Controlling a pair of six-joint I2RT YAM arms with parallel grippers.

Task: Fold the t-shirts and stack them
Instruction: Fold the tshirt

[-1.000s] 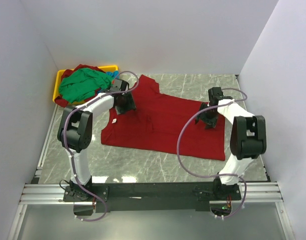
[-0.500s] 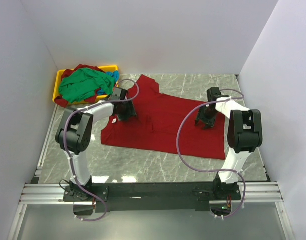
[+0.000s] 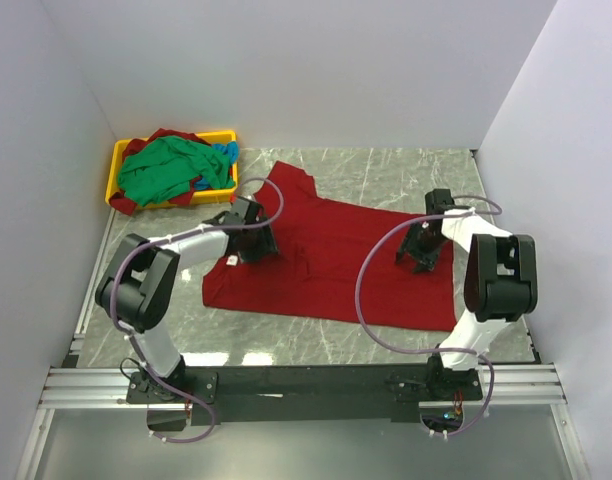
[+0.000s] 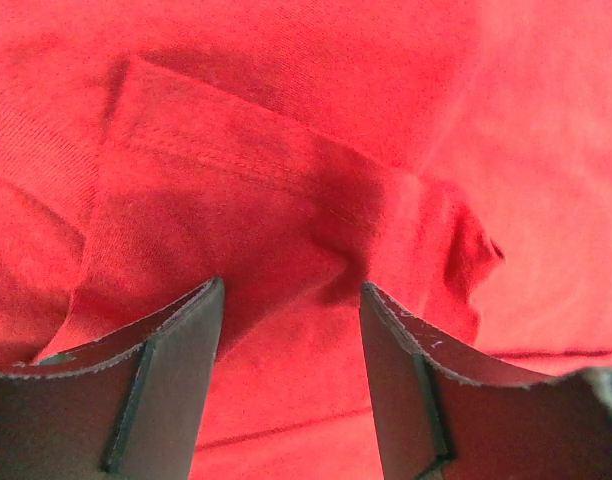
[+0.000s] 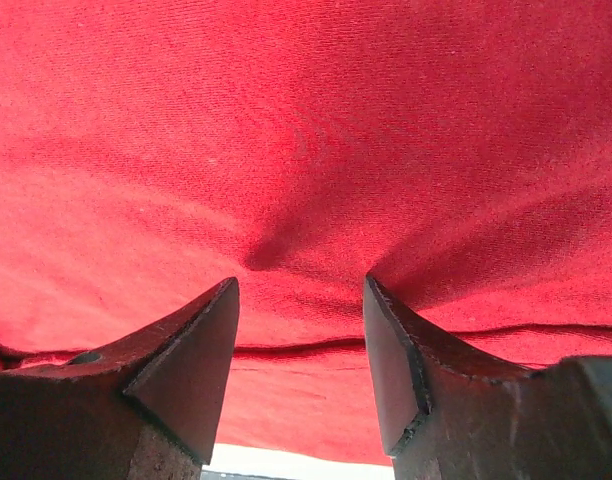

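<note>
Since a second ago the deep red short-sleeved cloth t-shirt (image 3: 326,265) has slid a little toward the near edge, and both end effectors have come back with it. Biggest thing first: the grey marble-look tabletop (image 3: 386,170) carries everything, and the red shirt lies spread mostly flat across its middle, one sleeve pointing to the far side.

Over in the far left corner sits the yellow rectangular plastic tray (image 3: 222,134). A crumpled green cloth t-shirt (image 3: 161,170) is heaped on top of it, with a bit of blue cloth (image 3: 224,152) and more red poking out around it.

The left end effector (image 3: 254,243) is down on the red shirt's left part, released, jaws parted either side of a raised fold. The right end effector (image 3: 423,255) sits on the right part near the hem, also released, tips pressing in and the cloth puckering between them.
</note>
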